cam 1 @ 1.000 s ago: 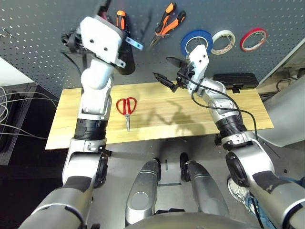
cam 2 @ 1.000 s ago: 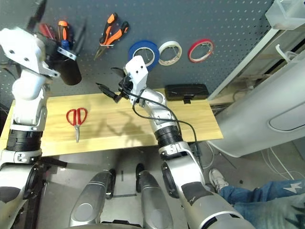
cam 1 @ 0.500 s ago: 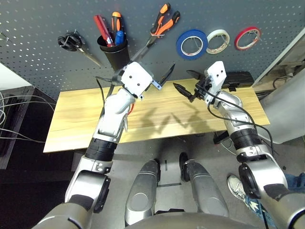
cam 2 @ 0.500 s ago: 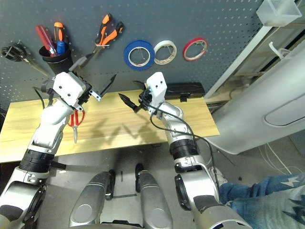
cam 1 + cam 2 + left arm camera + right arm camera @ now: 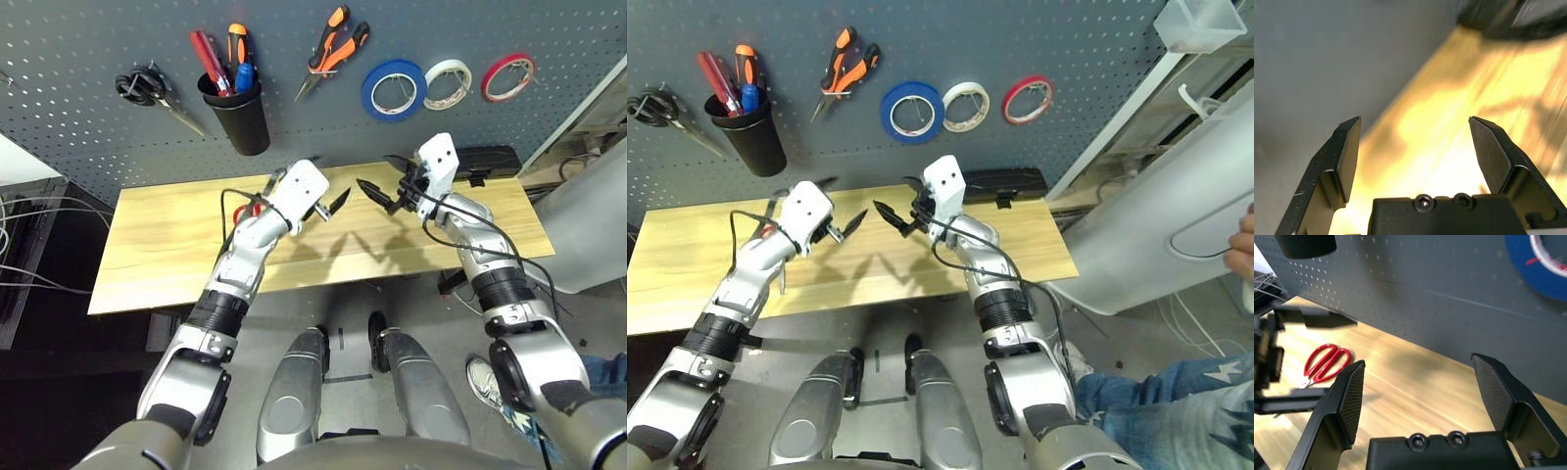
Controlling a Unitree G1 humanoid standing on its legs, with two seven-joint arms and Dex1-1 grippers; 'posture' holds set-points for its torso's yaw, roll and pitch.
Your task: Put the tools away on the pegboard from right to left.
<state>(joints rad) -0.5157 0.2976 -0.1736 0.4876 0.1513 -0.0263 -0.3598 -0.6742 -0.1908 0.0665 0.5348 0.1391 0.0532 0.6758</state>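
On the pegboard hang the blue tape roll and the orange-and-black pliers. The small blue-handled screwdriver stands in the black cup. The red-handled scissors lie on the wooden table, largely hidden behind my left forearm in the head views, with a red sliver showing. My left gripper is open and empty, low over the table just right of the scissors. My right gripper is open and empty too, hovering mid-table and facing the left one.
Black-handled scissors hang at the pegboard's left; white tape and red tape hang at its right. A black box sits at the table's back right. A person's hand shows at the far right edge.
My left arm has left the black cup and come down low over the table by the red scissors, gripper open. My right gripper has drifted slightly right.
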